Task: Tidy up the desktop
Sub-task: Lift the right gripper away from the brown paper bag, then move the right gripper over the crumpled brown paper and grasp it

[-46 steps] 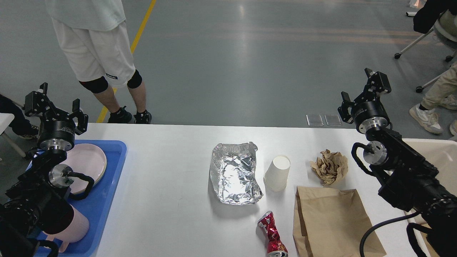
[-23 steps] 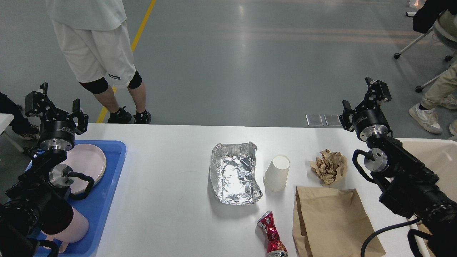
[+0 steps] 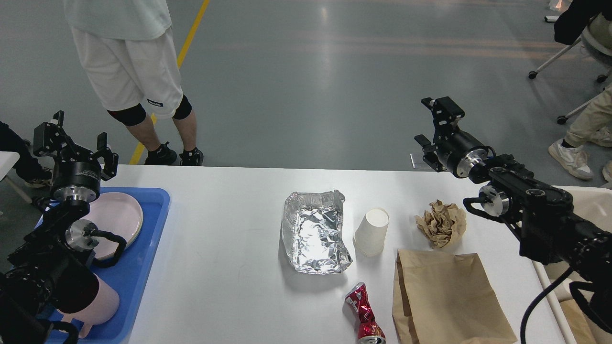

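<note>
— Black left gripper (image 3: 74, 143) held over the blue tray (image 3: 143, 267), jaws apart, empty?
— Yes. Foil tray (image 3: 315, 231), paper cup (image 3: 372, 231) and crumpled paper (image 3: 442, 222) lay mid-desktop (image 3: 224, 239), the cup close beside the foil.
— And the right gripper (image 3: 432, 125)?
— It had swung inward above the far edge, jaws apart, likely toward the paper.
</note>
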Motion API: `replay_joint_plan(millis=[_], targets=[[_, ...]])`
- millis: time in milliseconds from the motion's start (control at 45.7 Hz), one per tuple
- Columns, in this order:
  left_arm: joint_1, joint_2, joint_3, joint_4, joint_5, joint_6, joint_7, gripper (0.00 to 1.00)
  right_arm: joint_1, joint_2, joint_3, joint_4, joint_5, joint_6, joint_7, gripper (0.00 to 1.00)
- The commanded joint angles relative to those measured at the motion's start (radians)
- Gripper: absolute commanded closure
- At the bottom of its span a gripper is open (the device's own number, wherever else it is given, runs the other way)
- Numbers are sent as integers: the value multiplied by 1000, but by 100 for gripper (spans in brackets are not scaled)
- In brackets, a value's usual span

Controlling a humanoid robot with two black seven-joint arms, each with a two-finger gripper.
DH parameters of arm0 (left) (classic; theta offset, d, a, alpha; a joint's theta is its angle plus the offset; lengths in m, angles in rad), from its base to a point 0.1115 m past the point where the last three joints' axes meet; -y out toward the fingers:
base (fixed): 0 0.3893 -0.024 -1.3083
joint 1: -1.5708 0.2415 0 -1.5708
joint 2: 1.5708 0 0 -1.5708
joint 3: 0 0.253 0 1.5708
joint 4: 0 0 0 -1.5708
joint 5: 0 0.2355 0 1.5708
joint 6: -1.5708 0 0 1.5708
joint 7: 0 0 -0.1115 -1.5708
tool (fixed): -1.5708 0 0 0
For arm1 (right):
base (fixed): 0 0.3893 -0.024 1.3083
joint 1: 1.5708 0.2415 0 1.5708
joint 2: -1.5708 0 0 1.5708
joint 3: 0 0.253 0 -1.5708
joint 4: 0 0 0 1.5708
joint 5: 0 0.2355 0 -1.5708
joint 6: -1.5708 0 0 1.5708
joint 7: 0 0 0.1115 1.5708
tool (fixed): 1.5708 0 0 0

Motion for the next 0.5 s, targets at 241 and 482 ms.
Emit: replay_joint_plan(millis=[241,482], targets=[[0,1,0,0,0,0,0,3,264,15,-759,32,7,27,-278,0],[0,-1,0,0,0,0,0,3,515,21,-1160,225,13,305,-276,0]])
